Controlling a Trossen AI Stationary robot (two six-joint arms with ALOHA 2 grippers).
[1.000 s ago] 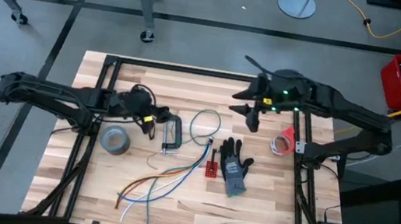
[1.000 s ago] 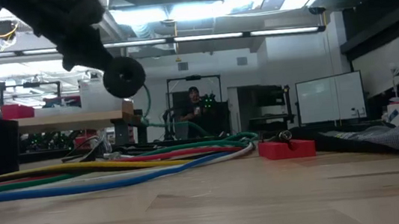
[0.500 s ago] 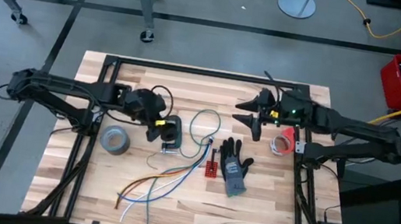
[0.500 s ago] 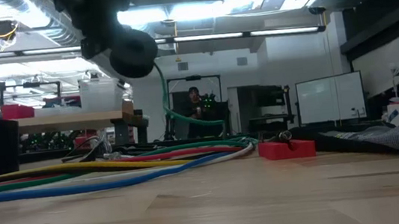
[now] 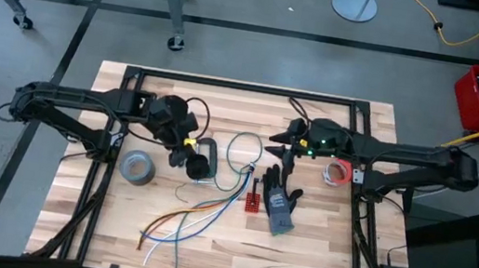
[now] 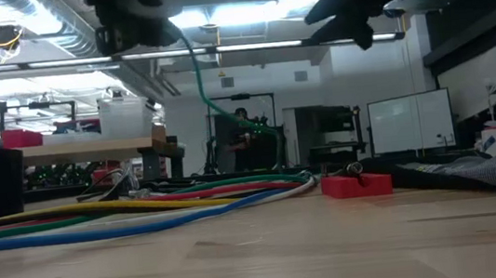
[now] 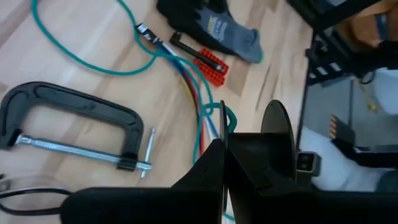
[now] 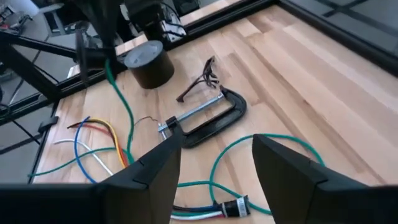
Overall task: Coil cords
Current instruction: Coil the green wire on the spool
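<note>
My left gripper (image 5: 189, 143) is shut on a green wire (image 6: 208, 92) above the table's left middle. The wire runs down to the loose coloured wires (image 5: 196, 212). It also shows in the right wrist view (image 8: 124, 106). A pair of clear glasses with a black frame (image 8: 202, 74) lies on the table beside the black C-clamp (image 5: 206, 159). Part of the glasses shows in the left wrist view (image 7: 18, 196). My right gripper (image 5: 281, 142) is open and empty, above the green wire's loop (image 8: 261, 146) near the glove (image 5: 280, 201). My left gripper pinches a stretch of the green wire (image 7: 222, 117) between its two shut fingers, which come from above. The held stretch is lifted clear. The wire (image 6: 226, 113) hangs in a slack curve below the fingers, and its lower part lies on the table among the other wires.
A grey tape roll (image 5: 136, 168) lies left of the clamp. A small red block (image 5: 254, 200) lies beside the black-and-grey glove. A red tape roll (image 5: 339, 172) lies at the table's right edge. Bare wood shows at the far and near sides.
My left gripper has risen and gone a little toward the table's right, drawing the green wire up with it; the wire's lower part has stayed on the table. My right gripper has come down and moved toward the table's middle, over the green loop.
</note>
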